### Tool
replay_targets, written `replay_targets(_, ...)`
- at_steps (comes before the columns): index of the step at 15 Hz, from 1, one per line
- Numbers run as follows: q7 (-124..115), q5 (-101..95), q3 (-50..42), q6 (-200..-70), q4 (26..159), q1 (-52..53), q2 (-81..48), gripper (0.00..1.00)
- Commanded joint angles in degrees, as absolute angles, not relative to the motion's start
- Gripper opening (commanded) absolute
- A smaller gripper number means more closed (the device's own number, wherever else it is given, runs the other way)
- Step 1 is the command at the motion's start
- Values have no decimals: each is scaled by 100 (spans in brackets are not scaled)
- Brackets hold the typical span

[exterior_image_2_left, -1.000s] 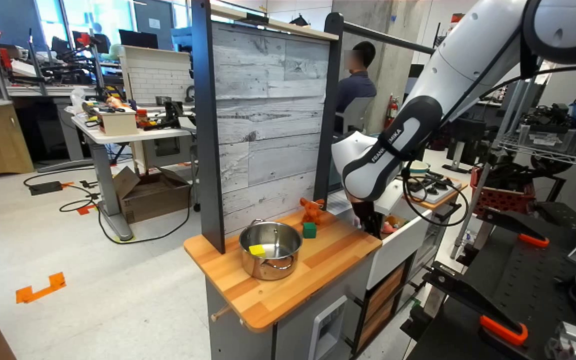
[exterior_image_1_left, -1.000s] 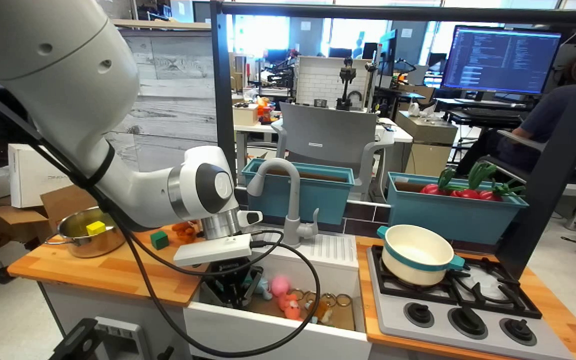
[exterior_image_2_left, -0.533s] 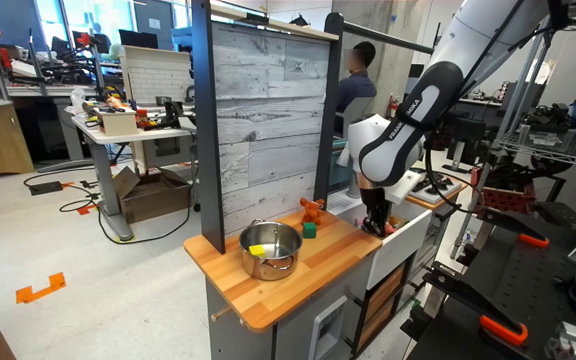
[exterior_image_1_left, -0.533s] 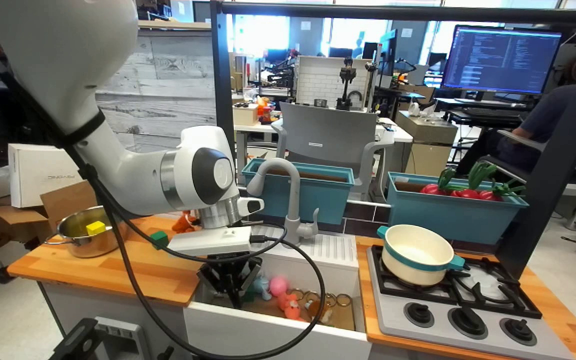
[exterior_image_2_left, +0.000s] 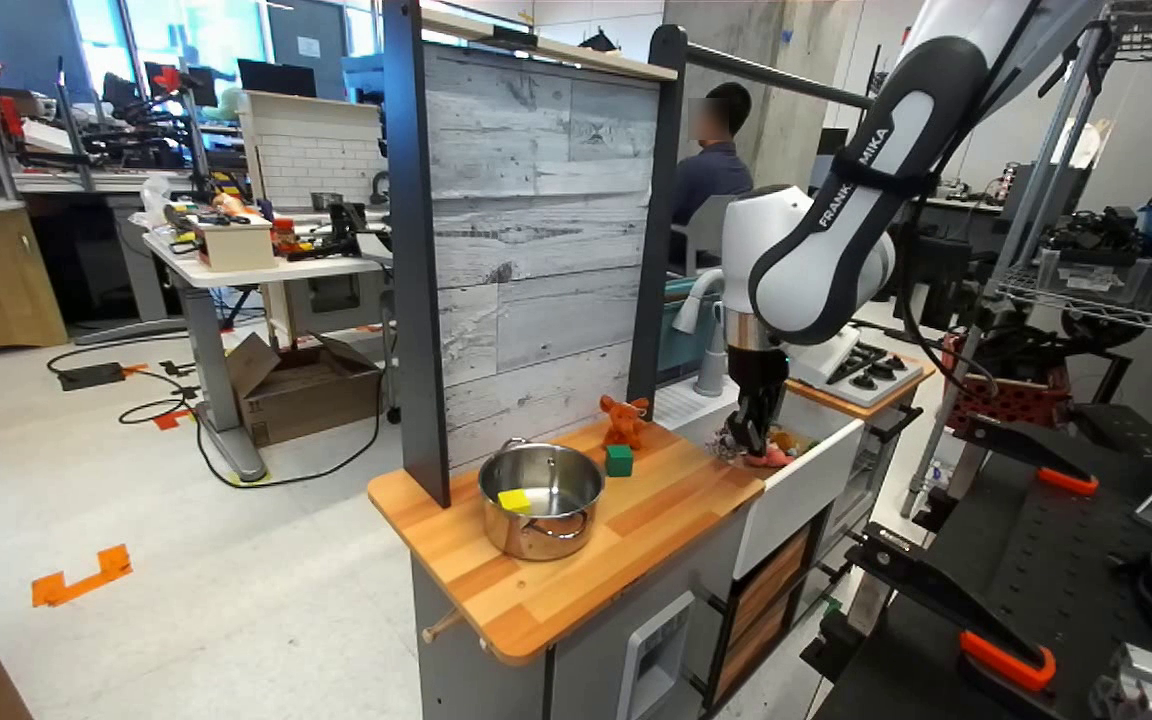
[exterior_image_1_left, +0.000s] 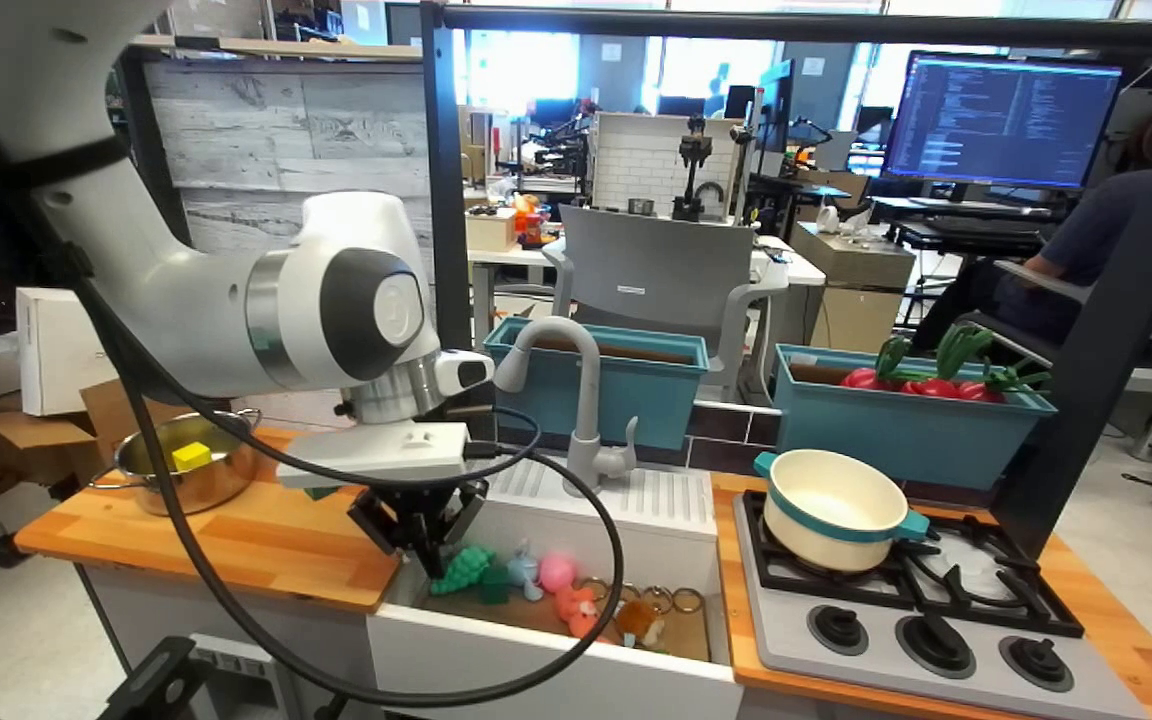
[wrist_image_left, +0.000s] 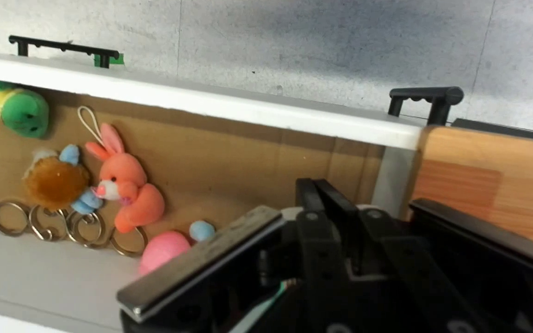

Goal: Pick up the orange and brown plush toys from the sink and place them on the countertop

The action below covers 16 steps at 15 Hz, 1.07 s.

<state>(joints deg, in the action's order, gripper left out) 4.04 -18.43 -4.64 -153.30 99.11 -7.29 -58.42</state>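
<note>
Brown fluffy toy (wrist_image_left: 56,183) lies in rectangular sink (exterior_image_1_left: 476,650).

The black gripper (wrist_image_left: 316,185) fills the lower right, its fingertips meeting just right of centre. The white sink (wrist_image_left: 192,98) slants across the frame. At far left inside it lies a green-and-yellow toy (wrist_image_left: 22,112); below that, a brown plush toy (wrist_image_left: 56,181) with pale blue parts, and right beside it an orange rabbit toy (wrist_image_left: 128,178). Curled metal rings (wrist_image_left: 68,225) line the lower left, and a pink toy (wrist_image_left: 164,249) sits partly behind the gripper. At right is the wooden countertop (wrist_image_left: 474,185); near the top, two black handles (wrist_image_left: 65,46).
</note>
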Motion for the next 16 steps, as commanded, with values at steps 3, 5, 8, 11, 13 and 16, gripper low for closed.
replay_targets(3, 1646, -1544, 250, -15209, 10681, -1003, -4942, 1)
replay_targets(5, 2036, -1380, 535, -14950, 10704, -1081, -4835, 1)
replay_targets(8, 2129, -1273, 544, -14587, 10583, -905, -4838, 1)
replay_targets(11, 1884, -1390, 283, -14436, 10392, -607, -4963, 1)
replay_targets(13, 1749, -1463, 106, -14402, 10280, -443, -5034, 1)
replay_targets(16, 1370, -1535, -204, -14427, 10142, -158, -5109, 32)
